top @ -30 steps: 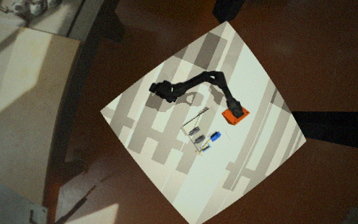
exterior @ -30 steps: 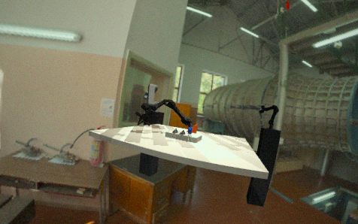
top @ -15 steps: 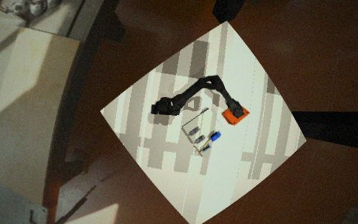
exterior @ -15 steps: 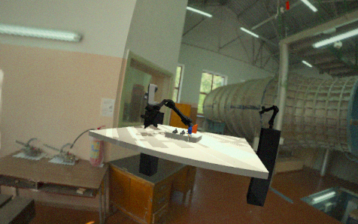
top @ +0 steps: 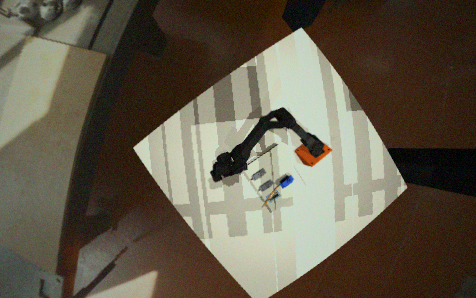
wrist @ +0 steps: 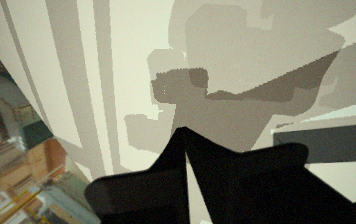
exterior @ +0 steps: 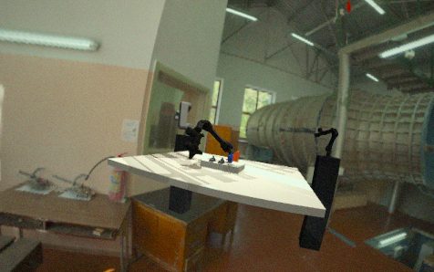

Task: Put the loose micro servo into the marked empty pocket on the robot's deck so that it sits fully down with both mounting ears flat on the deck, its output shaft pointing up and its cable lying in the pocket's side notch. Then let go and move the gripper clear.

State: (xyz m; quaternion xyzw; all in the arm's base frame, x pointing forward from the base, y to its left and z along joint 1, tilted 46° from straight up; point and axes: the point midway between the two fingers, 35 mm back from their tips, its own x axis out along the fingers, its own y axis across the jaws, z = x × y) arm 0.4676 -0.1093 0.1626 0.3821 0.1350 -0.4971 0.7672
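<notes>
Gripper: matte black gripper [top: 218,172], jaws together on nothing, over bare pale worktop [top: 320,210], toward its left corner.
Servo: boxy blue micro servo [top: 286,181] mid-worktop, on the flat grey deck [top: 266,187].

On the desk [top: 320,220], seen from above, the arm's base [top: 313,153] sits to the right and the arm reaches left to the pincer [top: 218,172]. The deck [top: 265,187] lies just below the arm, the servo [top: 286,181] at its right end. The pincer hangs left of the deck, apart from it.
</notes>
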